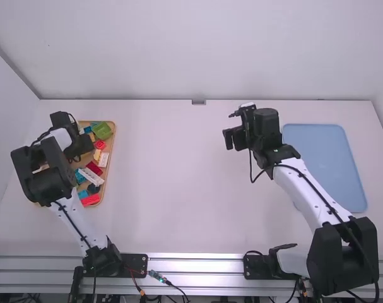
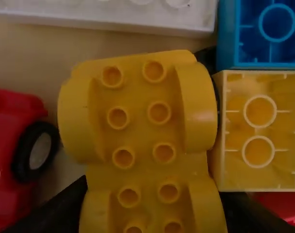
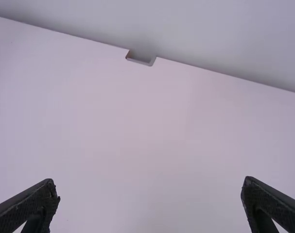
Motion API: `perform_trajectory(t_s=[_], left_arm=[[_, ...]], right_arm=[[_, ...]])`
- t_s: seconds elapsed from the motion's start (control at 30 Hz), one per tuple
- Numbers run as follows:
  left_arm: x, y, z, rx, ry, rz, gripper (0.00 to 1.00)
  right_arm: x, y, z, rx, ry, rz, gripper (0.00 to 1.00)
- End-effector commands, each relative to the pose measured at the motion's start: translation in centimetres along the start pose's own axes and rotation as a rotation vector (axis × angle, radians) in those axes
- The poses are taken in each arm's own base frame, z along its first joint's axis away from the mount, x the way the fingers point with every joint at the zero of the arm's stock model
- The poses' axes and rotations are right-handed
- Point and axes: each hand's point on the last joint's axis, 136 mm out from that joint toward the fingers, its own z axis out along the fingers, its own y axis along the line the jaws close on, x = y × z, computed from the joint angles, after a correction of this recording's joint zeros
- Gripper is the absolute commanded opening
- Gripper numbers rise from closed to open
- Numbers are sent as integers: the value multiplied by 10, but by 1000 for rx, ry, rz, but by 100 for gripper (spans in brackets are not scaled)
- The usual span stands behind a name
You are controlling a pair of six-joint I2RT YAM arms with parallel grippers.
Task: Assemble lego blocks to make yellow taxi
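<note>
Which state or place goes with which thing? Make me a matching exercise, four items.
1. blue tray
2. black wheel
3. pale yellow brick
4. right gripper

A. hollow underside showing
B. fingers spread apart
C. on the right side of the table
D. on the side of a red piece

Pairs: 1-C, 2-D, 3-A, 4-B

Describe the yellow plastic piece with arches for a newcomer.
At the white table's left side is a tan tray. Over it, between a red wheeled piece and a plain yellow block, find the long yellow piece: unlike them, it has curved arches flanking two stud rows.
</note>
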Motion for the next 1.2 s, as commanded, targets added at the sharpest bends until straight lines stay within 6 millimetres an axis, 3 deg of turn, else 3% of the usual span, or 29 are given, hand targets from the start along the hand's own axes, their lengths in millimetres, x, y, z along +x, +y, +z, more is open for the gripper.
perform_trajectory(t_s=[0.0, 0.27, 0.43, 0.53, 0.6, 0.7, 0.73, 0.77, 0.87, 0.93, 0.97, 1.03, 1.07, 1.1, 1.17], left_arm=[[6, 6, -5, -31, 9, -37, 57], [2, 6, -14, -30, 24, 26, 50], [-11, 7, -43, -67, 21, 64, 43], [-17, 7, -58, -111, -2, 81, 45], [-21, -8, -71, -101, -27, 151, 47], [-17, -51, -88, 10, -50, 305, 49], [-10, -76, -99, 77, -63, 392, 49], [-8, -83, -102, 94, -67, 416, 48], [15, -140, -131, 219, -130, 612, 45], [26, -159, -141, 254, -155, 693, 46], [45, -184, -153, 307, -188, 829, 49], [65, -202, -161, 354, -205, 942, 50], [92, -222, -172, 420, -223, 1102, 50], [107, -230, -176, 455, -229, 1174, 49], [156, -253, -188, 563, -238, 1403, 50]], right_arm=[[-14, 0, -3, 1, -30, -5, 99], [-15, 1, -3, 1, -34, -6, 99], [-15, -1, -3, 3, -34, -4, 99], [-15, 0, -3, 3, -34, -13, 99], [-15, 0, -3, 4, -34, -30, 99], [-15, -1, -3, 5, -34, -37, 99], [-15, -2, -3, 13, -32, -33, 99], [-15, -2, -3, 17, -31, -34, 99], [-10, -13, -4, 77, -8, -31, 99], [-9, -15, -6, 89, -1, -32, 99], [-7, -14, -7, 88, 5, -32, 99], [-7, -13, -9, 84, 8, -32, 99], [-6, -14, -11, 81, 10, -32, 99], [-6, -16, -12, 86, 9, -27, 99], [-5, -21, -19, 95, 16, -16, 99]])
